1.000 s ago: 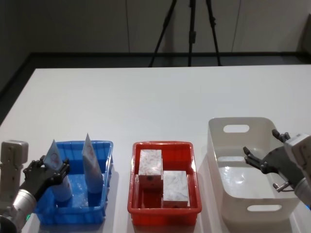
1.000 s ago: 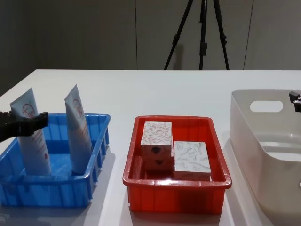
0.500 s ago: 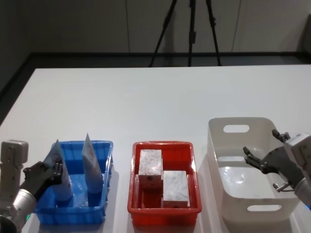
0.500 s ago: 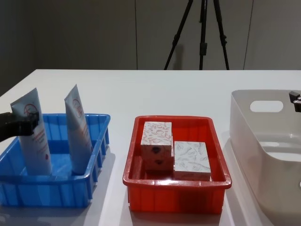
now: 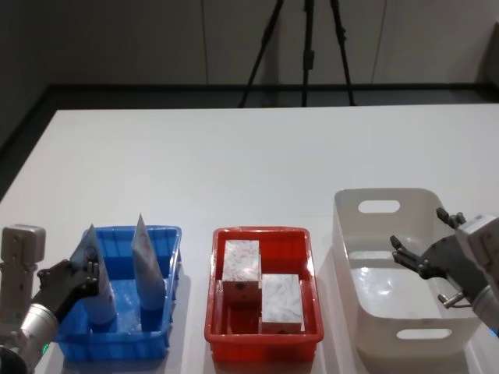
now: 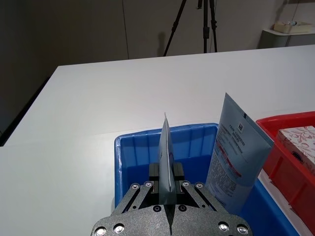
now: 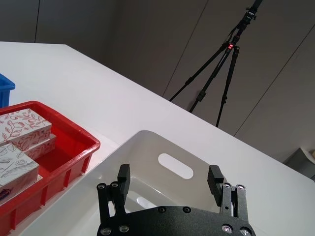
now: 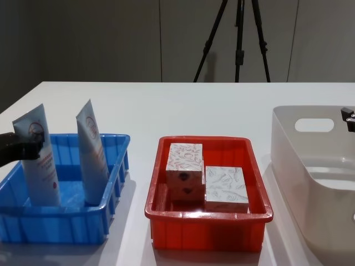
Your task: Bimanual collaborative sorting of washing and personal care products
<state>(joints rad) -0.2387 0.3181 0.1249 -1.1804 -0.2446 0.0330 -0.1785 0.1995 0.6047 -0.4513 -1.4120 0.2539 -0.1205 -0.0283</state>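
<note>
Left gripper closed on flat-crimped tube; right gripper over bin.

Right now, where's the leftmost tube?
In the head view, the leftmost tube stands upright at the blue bin's left end, beside the second tube, between the left gripper's fingers.

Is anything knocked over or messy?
Nothing stands out. The left gripper is shut on one tube; the other tube stands beside it in the blue bin. The boxes sit tidily in the red bin. The right gripper hangs open over the white bin.
</note>
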